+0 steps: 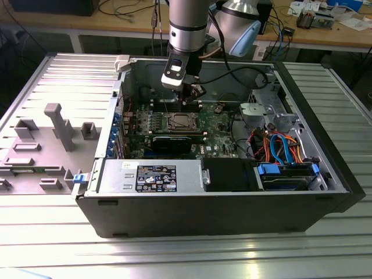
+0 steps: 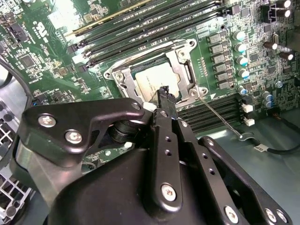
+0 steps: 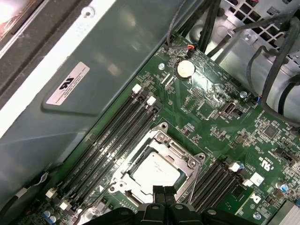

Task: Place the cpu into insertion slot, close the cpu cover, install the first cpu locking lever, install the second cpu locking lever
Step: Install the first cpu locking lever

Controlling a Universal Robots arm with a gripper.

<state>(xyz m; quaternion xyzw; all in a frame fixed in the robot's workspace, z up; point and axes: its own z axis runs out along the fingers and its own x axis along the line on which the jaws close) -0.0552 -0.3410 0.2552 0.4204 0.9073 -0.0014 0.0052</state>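
Black gripper (image 2: 164,93) linkage looms closest in the second wrist view; its fingertips are pressed together with nothing between them, poised just above the near edge of the cpu cover (image 2: 123,80). That silvery frame lies flat over the socket, and the cpu (image 2: 157,79) sits seated inside its window, metal top showing. From the look of it, the chip is light, rigid and fragile underneath, best taken only by its edges; the cover is thin, stiff sheet metal. Beside the cover, a thin wire locking lever (image 2: 220,117) stands free of its catch. Memory slots (image 3: 115,126) flank the cover on both sides.
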